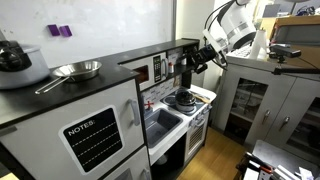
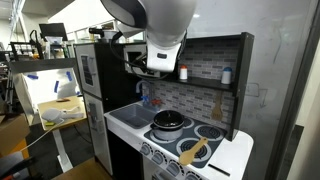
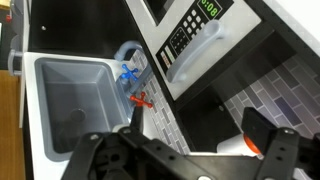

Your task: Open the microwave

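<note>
The microwave sits under the black top of the toy kitchen, with a white-framed dark window and a dark keypad on its right. In the wrist view the microwave fills the top, showing a dark keypad, a green display and a white edge band. Its door is shut. My gripper is open, with one finger near the sink side and the other finger over the tiled niche. It holds nothing. In both exterior views the gripper hangs just beside the microwave, above the counter.
A grey sink with a blue faucet and red tap handle lies below. A black pot stands on the stove. A white bottle with an orange cap stands in the niche. A pan rests on the top.
</note>
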